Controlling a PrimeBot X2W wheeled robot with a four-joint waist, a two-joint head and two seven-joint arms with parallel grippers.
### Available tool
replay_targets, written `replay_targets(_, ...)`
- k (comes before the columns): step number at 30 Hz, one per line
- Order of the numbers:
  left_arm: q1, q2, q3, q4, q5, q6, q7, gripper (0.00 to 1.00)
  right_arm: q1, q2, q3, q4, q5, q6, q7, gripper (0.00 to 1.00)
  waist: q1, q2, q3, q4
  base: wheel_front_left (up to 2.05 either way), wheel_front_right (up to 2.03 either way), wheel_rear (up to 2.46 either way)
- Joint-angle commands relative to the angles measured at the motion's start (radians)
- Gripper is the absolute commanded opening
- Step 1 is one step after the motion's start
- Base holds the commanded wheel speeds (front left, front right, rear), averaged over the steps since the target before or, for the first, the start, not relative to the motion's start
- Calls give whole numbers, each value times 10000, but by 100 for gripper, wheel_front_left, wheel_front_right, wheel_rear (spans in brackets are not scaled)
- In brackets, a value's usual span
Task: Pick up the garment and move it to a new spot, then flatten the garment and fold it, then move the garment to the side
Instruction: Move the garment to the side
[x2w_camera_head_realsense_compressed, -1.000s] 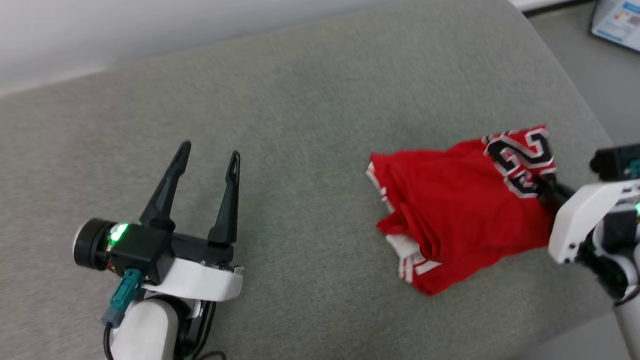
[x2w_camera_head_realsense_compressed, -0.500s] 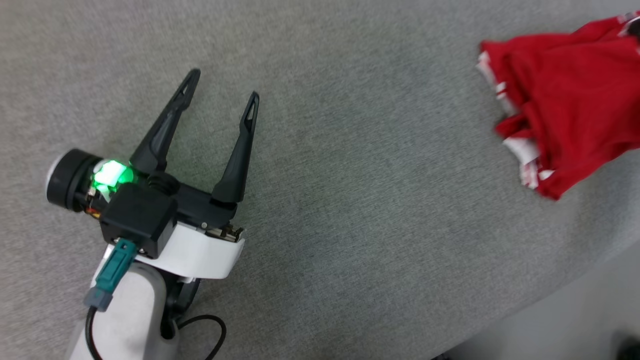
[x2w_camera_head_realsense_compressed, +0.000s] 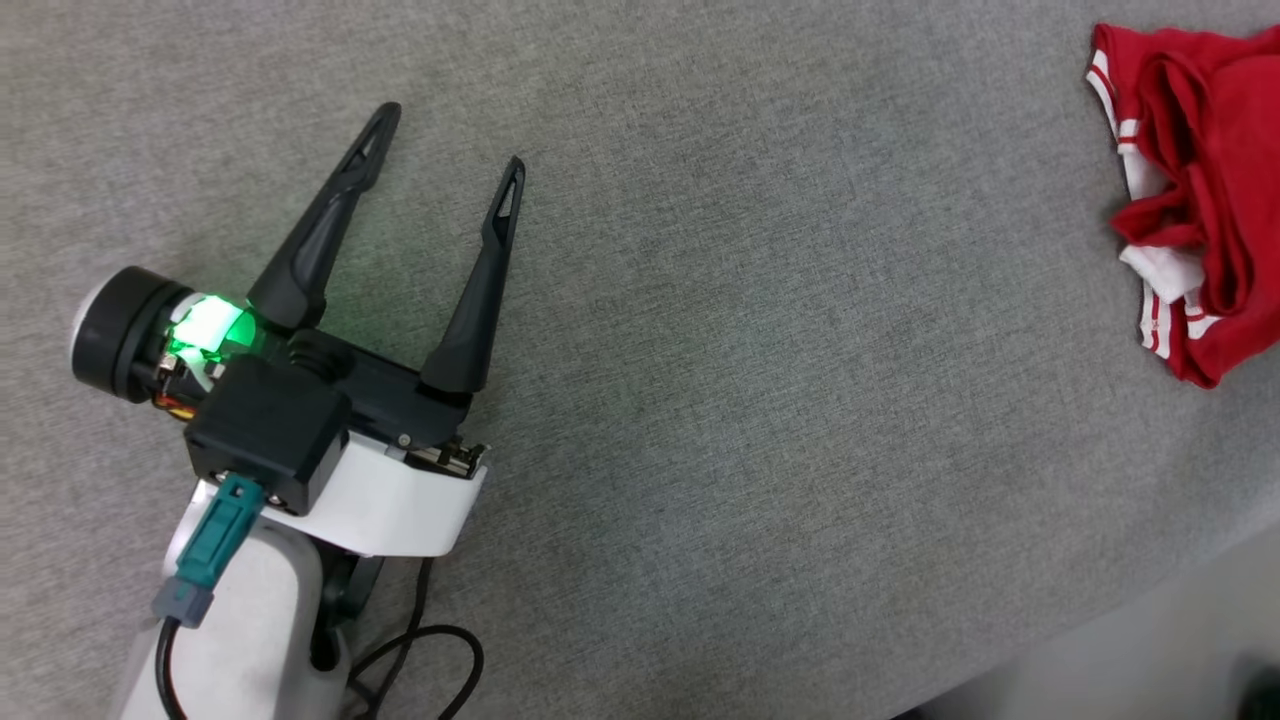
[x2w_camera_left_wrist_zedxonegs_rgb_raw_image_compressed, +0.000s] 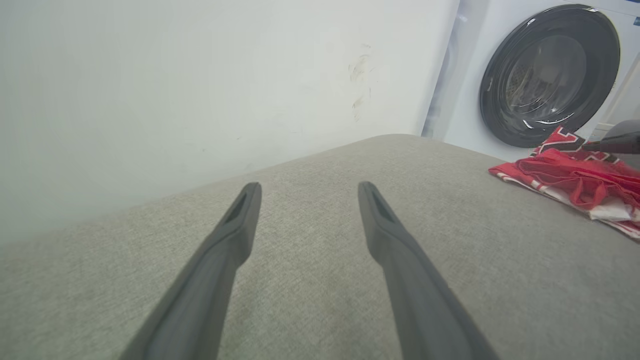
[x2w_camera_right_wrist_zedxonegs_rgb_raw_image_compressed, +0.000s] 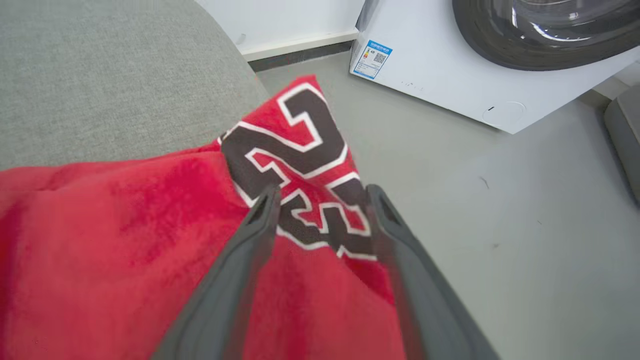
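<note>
The garment (x2w_camera_head_realsense_compressed: 1210, 200) is a crumpled red jersey with white striped trim, lying at the right end of the grey cushion (x2w_camera_head_realsense_compressed: 750, 350). In the right wrist view my right gripper (x2w_camera_right_wrist_zedxonegs_rgb_raw_image_compressed: 322, 195) stands open. Its two fingers straddle the black "23" on the garment (x2w_camera_right_wrist_zedxonegs_rgb_raw_image_compressed: 125, 225), at the cloth's edge that overhangs the cushion. My left gripper (x2w_camera_head_realsense_compressed: 450, 138) hovers open and empty over bare cushion, far left of the garment. The left wrist view has the left gripper (x2w_camera_left_wrist_zedxonegs_rgb_raw_image_compressed: 309, 187) open, with the garment (x2w_camera_left_wrist_zedxonegs_rgb_raw_image_compressed: 575, 175) off to its right.
A white washing machine (x2w_camera_right_wrist_zedxonegs_rgb_raw_image_compressed: 450, 60) with a dark round door (x2w_camera_left_wrist_zedxonegs_rgb_raw_image_compressed: 545, 75) stands on the grey floor (x2w_camera_right_wrist_zedxonegs_rgb_raw_image_compressed: 500, 225) beyond the cushion's rounded end. A pale wall (x2w_camera_left_wrist_zedxonegs_rgb_raw_image_compressed: 200, 90) runs behind the cushion. The cushion's front edge (x2w_camera_head_realsense_compressed: 1100, 610) slants across the lower right.
The head camera has swung down and left, so the garment has slid to the picture's right edge. The right gripper, earlier pinched on the numbered corner, now has its fingers apart. The left gripper has moved down and sideways.
</note>
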Motion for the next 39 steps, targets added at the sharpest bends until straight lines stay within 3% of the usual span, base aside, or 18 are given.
replay_targets(1, -163, -30, -9, 36, -49, 5, -94, 100, -179, -87, -112, 78, -125, -7, -203, 100, -1, 0, -101, 88, 0, 0, 0)
replay_targets(9, 336, -388, -53, 753, -310, 307, -737, 100, -17, -40, -752, 202, -1166, -7, -1641, 100, -1, 0, -1160, 669, 0, 0, 0)
replay_targets(18, 1361, -1016, 199, 1893, -782, 969, -1450, 100, 1801, 758, -554, -1329, -1677, -7, -2464, 100, -1, 0, -2998, 1556, 0, 0, 0)
replay_targets(29, 2840, -1400, 724, 2942, -1249, 1574, -1695, 100, 5271, 2205, -284, -4677, -1638, -7, -1423, 100, -1, 0, -5065, 2697, 0, 0, 0)
replay_targets(31, 3050, -1389, 751, 3175, -1297, 1543, -1710, 100, 5876, 2513, -120, -5369, -1625, -7, -1228, 100, -1, 0, -5390, 2910, 0, 0, 0)
replay_targets(32, 3314, -1381, 859, 3483, -1381, 1592, -1722, 100, 6706, 2889, 83, -6370, -1495, -7, -959, 100, -1, 0, -5853, 3194, 0, 0, 0)
replay_targets(39, 3969, -1248, 1122, 4062, -1465, 1671, -1738, 100, 8363, 3628, 723, -8255, -1291, -6, -376, 100, -1, 0, -6838, 3620, 0, 0, 0)
